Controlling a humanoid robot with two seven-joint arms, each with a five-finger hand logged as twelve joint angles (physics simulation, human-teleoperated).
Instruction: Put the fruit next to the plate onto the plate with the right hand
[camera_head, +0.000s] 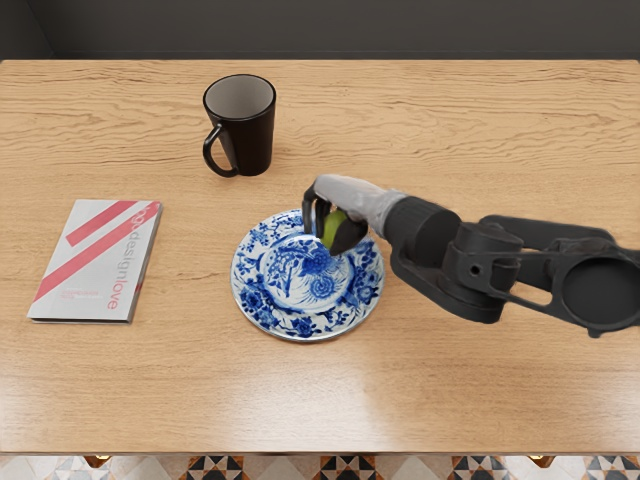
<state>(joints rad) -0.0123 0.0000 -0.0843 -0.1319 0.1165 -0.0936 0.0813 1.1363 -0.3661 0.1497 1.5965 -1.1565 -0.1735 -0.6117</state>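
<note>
A blue-and-white patterned plate (290, 300) lies near the middle of the wooden table. My right hand (328, 222) reaches in from the right and hovers over the plate's upper right part. Its dark fingers are curled around a yellow-green fruit (333, 228), of which only a small patch shows between them. The fruit sits just above the plate's surface; whether it touches the plate cannot be made out. The left arm does not show.
A black mug (241, 123) with its handle to the left stands behind the plate. A white book with red stripes (97, 258) lies to the plate's left. The table's front edge (320, 452) runs along the bottom.
</note>
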